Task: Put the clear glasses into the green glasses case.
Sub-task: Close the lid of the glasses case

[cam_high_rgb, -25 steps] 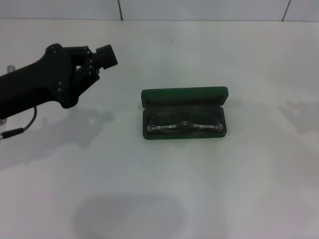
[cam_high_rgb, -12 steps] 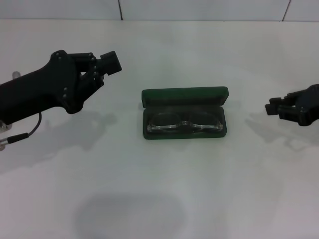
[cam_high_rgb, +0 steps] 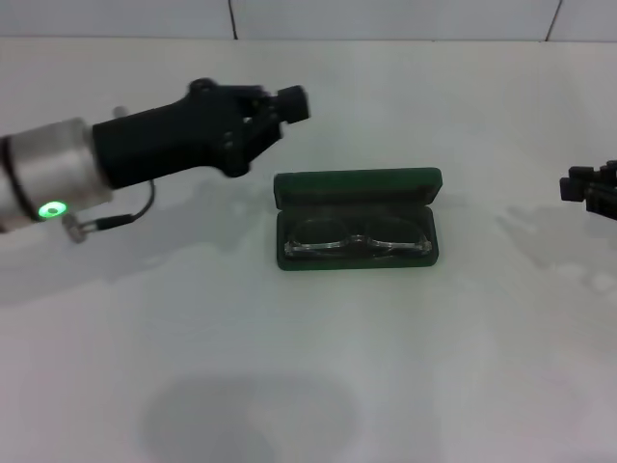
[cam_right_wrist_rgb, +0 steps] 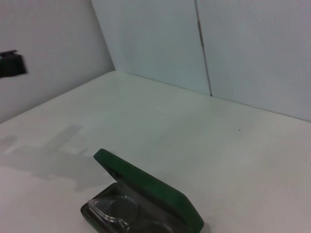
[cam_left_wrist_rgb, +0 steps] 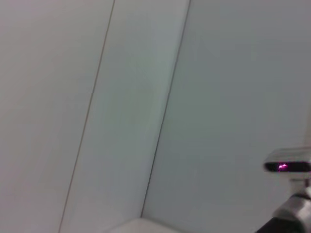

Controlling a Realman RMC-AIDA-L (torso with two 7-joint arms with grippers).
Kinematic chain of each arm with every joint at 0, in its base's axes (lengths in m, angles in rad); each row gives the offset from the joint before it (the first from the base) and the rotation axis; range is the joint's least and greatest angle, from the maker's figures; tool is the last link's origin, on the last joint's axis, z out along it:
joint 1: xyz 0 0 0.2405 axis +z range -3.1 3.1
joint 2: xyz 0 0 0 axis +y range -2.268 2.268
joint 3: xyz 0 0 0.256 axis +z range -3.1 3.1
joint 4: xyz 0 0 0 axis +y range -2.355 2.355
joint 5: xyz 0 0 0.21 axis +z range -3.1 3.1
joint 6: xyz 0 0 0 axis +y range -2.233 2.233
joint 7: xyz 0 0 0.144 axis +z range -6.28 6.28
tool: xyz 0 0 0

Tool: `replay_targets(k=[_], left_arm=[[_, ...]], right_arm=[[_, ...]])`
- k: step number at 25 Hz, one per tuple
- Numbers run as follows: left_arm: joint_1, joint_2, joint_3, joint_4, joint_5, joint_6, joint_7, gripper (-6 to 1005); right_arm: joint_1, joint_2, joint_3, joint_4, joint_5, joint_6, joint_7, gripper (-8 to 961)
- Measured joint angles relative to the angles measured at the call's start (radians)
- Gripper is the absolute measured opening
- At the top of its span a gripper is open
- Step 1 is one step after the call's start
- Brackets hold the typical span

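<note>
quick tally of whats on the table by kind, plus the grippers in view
green glasses case: 1, open
clear glasses: 1, lying inside the case
grippers: 2, left gripper and right gripper
total: 4

Left gripper (cam_high_rgb: pixel 289 101) raised, stretched forward; right gripper (cam_high_rgb: pixel 590 188) seemingly low at edge.
</note>
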Motion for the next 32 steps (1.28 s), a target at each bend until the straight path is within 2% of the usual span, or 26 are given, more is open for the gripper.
replay_targets(k=[3, 6, 11, 16, 20, 26, 32], left_arm=[[-0.047, 0.002, 0.055, -0.034, 0.007, -0.103, -0.026, 49], [-0.084, 0.002, 0.147, -0.041, 0.017, -0.213, -0.050, 55], [-0.116, -0.003, 0.257, -0.046, 0.011, -0.340, -0.056, 64], [-0.158, -0.007, 0.275, -0.107, -0.028, -0.437, -0.048, 92], [-0.166, -0.009, 0.287, -0.120, -0.038, -0.490, -0.047, 91], [-0.182, -0.009, 0.348, -0.151, -0.048, -0.546, -0.048, 90], [-0.190, -0.010, 0.360, -0.176, -0.044, -0.562, -0.044, 90]], right_arm=[[-0.017, 0.002, 0.004, 0.008, 0.014, 0.000, -0.017, 169], [-0.043, 0.002, 0.006, 0.010, 0.032, 0.000, -0.029, 169], [-0.059, 0.002, 0.007, 0.032, 0.046, 0.005, -0.048, 169], [-0.058, 0.001, 0.020, 0.071, 0.054, 0.006, -0.070, 170], [-0.052, 0.001, 0.020, 0.097, 0.055, 0.012, -0.084, 170], [-0.047, 0.001, 0.019, 0.112, 0.055, 0.016, -0.090, 173], [-0.047, 0.002, 0.019, 0.118, 0.056, 0.015, -0.091, 179]])
